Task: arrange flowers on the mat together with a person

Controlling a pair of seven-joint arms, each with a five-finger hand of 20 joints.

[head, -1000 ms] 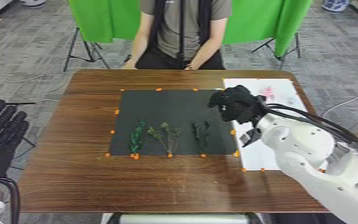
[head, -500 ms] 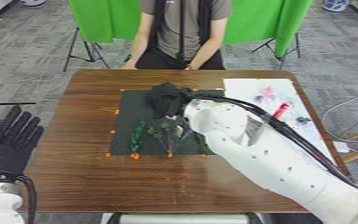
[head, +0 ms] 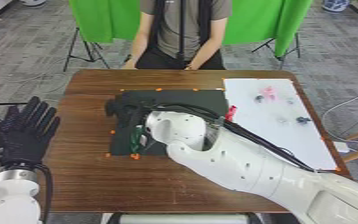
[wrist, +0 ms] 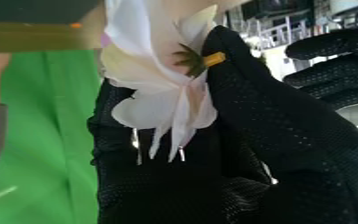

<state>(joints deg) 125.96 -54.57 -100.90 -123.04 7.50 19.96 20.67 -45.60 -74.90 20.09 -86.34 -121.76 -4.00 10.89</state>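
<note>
— Item: one pale flower (wrist: 162, 107). Held?
— Pinched by the right hand's (head: 129, 109) fingers, over the mat's (head: 193, 97) left edge, near its far corner.
— Handling?
— Best lowered flat inside the edge, uncrushed; pinch eased only after contact.

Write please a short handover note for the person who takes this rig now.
Right robot hand: over the dark mat, pinching a white flower.
Left robot hand: open, beside the table.
Done: a green sprig lies on the mat.
Left: the white flower is not yet laid down; a pink flower is on the white sheet.
</note>
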